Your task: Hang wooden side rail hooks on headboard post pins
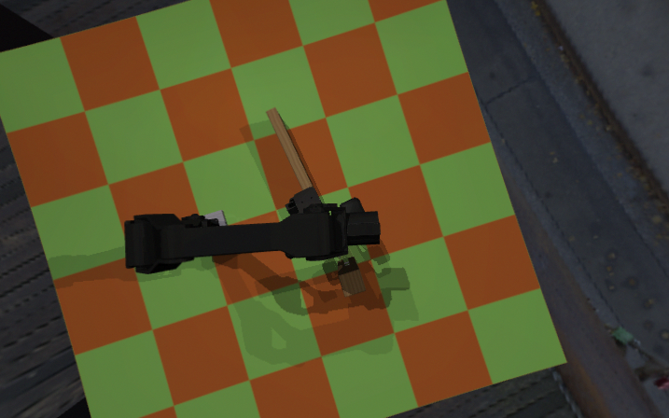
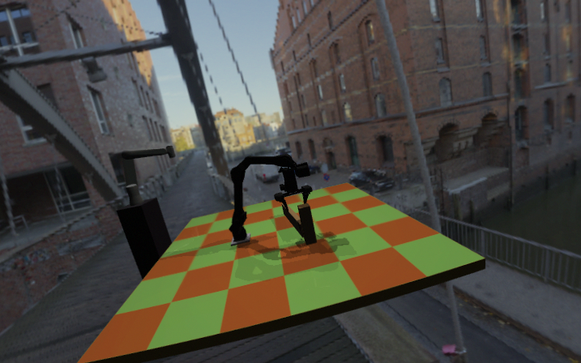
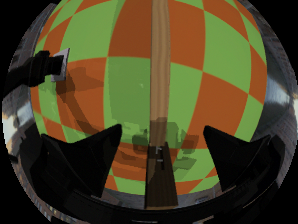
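The wooden side rail [image 1: 289,150] [image 2: 293,218] [image 3: 160,60] runs from the upright headboard post [image 1: 352,281] [image 2: 309,226] [image 3: 161,187] back across the table. Its near end meets the slotted side of the post, in line with it in the wrist view. Small metal parts [image 3: 159,150] show at this joint; whether both hooks sit on the pins cannot be told. The far end appears to rest on the table. My gripper [image 2: 294,202] [image 3: 165,129] is open and empty, pointing down above the rail's post end, its fingers apart on either side. In the top view the arm hides the joint.
The checkered table [image 1: 513,322] [image 2: 256,311] carries everything. The arm's base plate [image 1: 216,217] [image 2: 241,241] [image 3: 61,65] stands left of the post. The arm's forearm [image 1: 243,239] reaches over the table to the post. The post's top stands just below the fingers.
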Tool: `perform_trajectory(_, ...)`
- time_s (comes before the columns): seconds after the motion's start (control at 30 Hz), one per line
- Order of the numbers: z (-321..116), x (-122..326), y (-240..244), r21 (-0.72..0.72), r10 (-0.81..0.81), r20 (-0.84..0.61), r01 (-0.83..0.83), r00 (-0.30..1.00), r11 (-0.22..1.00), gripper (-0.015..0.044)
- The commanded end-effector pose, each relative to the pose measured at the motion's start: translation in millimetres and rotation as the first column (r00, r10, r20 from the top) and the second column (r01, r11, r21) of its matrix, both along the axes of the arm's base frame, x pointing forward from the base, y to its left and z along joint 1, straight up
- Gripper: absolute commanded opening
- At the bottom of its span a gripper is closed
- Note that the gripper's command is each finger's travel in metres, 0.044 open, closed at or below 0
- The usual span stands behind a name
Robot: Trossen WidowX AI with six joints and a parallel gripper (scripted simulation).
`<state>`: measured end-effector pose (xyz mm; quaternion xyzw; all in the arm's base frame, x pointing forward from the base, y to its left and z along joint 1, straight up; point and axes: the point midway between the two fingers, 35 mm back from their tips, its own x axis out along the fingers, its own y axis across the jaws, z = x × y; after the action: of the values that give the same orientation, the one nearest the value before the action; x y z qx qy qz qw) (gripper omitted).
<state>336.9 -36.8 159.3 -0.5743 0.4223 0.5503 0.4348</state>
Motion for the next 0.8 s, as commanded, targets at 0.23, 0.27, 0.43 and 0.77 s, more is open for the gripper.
perform_trajectory(0.23, -34.8, -1.7, 1.2, 0.008, 0.007, -0.014, -0.007, 1.0, 1.0, 0.044)
perform_trajectory(0.27, -37.3, -1.7, 1.2, 0.008, 0.007, -0.014, -0.007, 1.0, 1.0, 0.044)
perform_trajectory(0.43, -39.2, -1.6, 1.2, 0.008, 0.007, -0.014, -0.007, 1.0, 1.0, 0.044)
perform_trajectory(0.77, -55.1, 0.1, 1.1, 0.008, 0.007, -0.014, -0.007, 1.0, 1.0, 0.044)
